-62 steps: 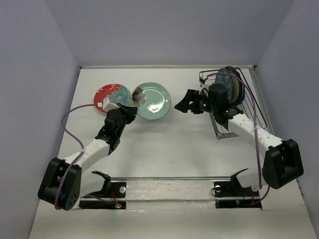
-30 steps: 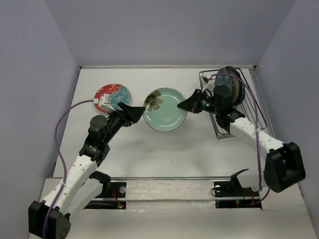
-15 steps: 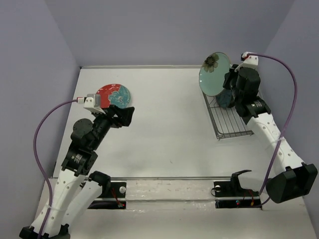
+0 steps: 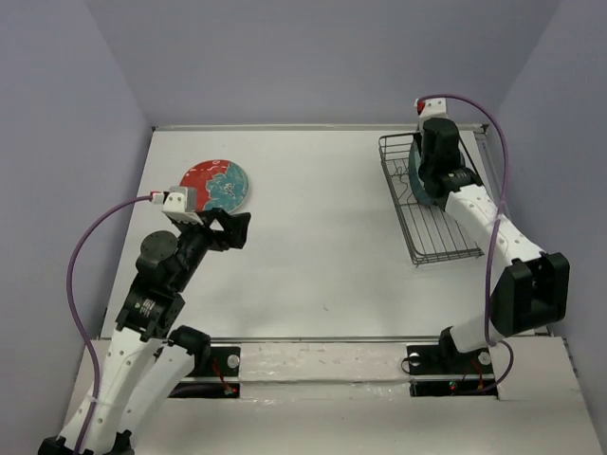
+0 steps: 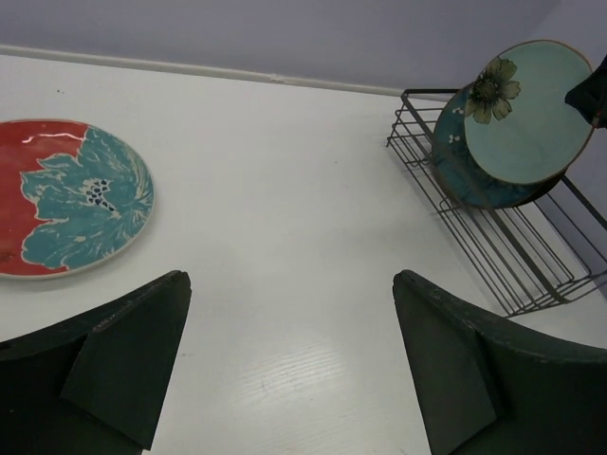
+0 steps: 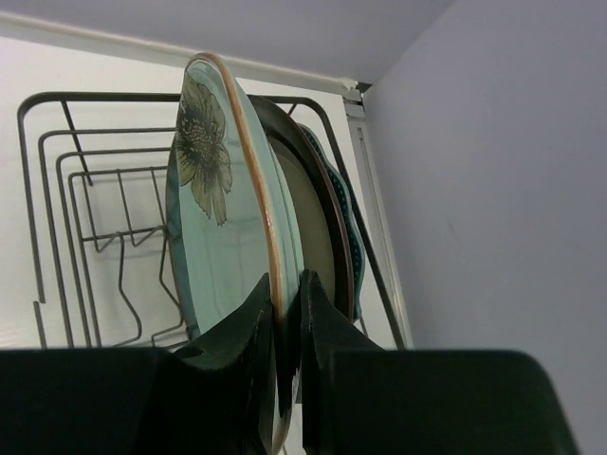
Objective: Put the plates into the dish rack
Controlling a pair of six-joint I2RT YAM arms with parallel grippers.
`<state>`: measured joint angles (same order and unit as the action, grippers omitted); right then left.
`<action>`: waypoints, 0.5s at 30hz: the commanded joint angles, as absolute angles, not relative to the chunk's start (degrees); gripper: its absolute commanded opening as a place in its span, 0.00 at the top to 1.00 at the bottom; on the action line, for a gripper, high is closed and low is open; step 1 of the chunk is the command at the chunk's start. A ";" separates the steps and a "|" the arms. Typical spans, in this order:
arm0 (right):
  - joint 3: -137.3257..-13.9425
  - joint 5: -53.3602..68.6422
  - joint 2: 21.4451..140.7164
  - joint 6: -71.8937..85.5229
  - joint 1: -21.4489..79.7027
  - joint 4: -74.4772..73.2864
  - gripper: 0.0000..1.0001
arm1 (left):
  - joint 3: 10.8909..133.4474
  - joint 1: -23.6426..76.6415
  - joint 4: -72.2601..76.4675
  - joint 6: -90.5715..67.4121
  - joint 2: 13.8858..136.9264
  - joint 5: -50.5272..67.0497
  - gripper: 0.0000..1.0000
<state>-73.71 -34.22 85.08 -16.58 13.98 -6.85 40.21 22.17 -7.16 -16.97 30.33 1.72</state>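
Upright on edge at the far end of the dish rack (image 6: 76, 190): a pale mint plate (image 6: 223, 218), round and glossy, with a brown flower near the top and a thin brown rim. Pinched at the lower rim by the right gripper (image 6: 285, 299), one dark finger clamped to each face. Close behind, also on edge, a grey-brown plate (image 6: 308, 213) with a dark rim, then a teal scalloped plate (image 6: 346, 223) with a wavy dotted border. From the left wrist, a dark teal glazed plate (image 5: 460, 171) partly covered by the mint one. Thin dark wire all round, rectangular, with raised sides and bent tines. Well apart, flat on the matte white table (image 4: 313, 256): a red-and-blue floral plate (image 4: 216, 187). Near it, over the table, the left gripper (image 5: 291, 284), jaws spread wide, holding nothing.
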 commanded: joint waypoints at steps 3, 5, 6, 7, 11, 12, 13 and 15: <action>-78.23 -37.80 84.64 -25.31 14.15 5.71 0.93 | 40.34 23.38 -5.89 -15.03 29.09 1.14 0.01; -77.09 -36.92 85.51 -25.05 14.15 5.71 0.93 | 40.34 23.64 -5.98 -14.94 29.09 0.88 0.01; -76.56 -36.39 85.78 -24.09 14.15 5.71 0.93 | 40.34 23.64 -6.06 -15.03 29.09 0.62 0.01; -76.03 -35.52 86.04 -23.65 14.15 5.71 0.93 | 40.34 23.64 -6.06 -15.03 29.09 0.53 0.01; -73.57 -33.23 87.01 -19.17 14.15 5.71 0.93 | 40.25 23.64 -6.06 -15.20 29.53 0.62 0.01; -72.78 -32.87 87.19 -18.46 14.15 5.71 0.93 | 40.25 23.64 -6.06 -15.21 29.71 0.62 0.01; -72.51 -32.61 87.45 -17.24 14.15 5.71 0.93 | 40.25 23.64 -6.06 -15.21 29.79 -1.12 0.01; -71.55 -32.17 88.06 -15.39 14.15 5.71 0.93 | 40.25 23.64 -6.06 -15.21 30.14 -1.32 0.01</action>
